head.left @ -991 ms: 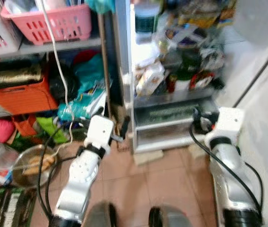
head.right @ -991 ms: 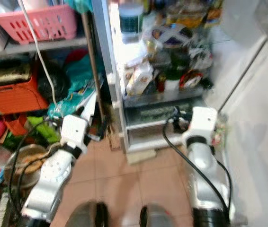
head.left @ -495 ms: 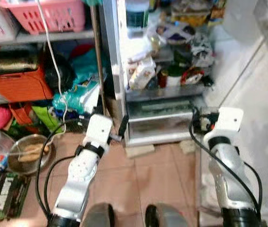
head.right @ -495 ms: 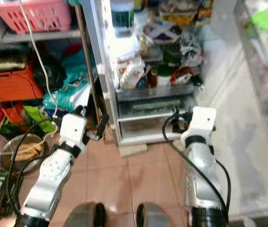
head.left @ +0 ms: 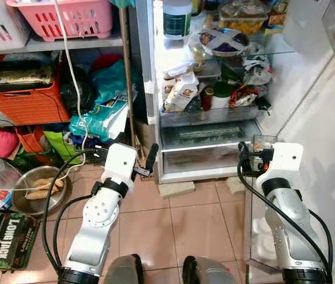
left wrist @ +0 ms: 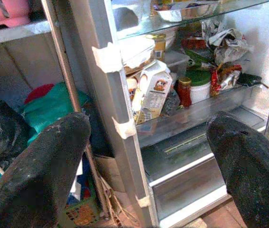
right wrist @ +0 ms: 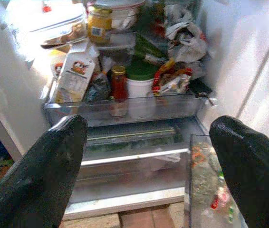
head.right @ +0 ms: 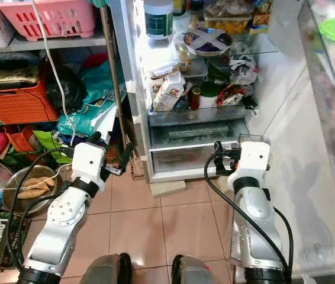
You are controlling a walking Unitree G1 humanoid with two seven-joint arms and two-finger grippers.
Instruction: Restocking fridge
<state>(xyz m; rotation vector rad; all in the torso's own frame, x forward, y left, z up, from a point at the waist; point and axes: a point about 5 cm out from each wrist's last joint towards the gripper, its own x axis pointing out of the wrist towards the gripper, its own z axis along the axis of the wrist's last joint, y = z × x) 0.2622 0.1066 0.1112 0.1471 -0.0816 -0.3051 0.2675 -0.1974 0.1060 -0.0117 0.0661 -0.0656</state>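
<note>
From the head views, the open fridge (head.left: 215, 89) stands straight ahead, its glass shelves crammed: a dark-labelled jar (head.left: 177, 18) up top, a foil-covered bowl (head.left: 224, 41) beside it, a carton (head.left: 181, 93), a red-capped bottle (head.left: 206, 97) and a green-lidded tub (head.left: 221, 97) on the lower shelf, above clear drawers. Left of it, a rack carries a pink basket (head.left: 73, 18) and an orange crate (head.left: 22, 103); a metal bowl (head.left: 34, 189) sits on the tiled floor. Against a second ago the picture is sharp and the fridge sits higher in frame.

The left wrist view shows the left pincer (left wrist: 144, 166) spread wide, empty, pointed at the fridge's edge.

The right wrist view shows the right pincer (right wrist: 148, 161) spread, empty, facing the drawers.
</note>
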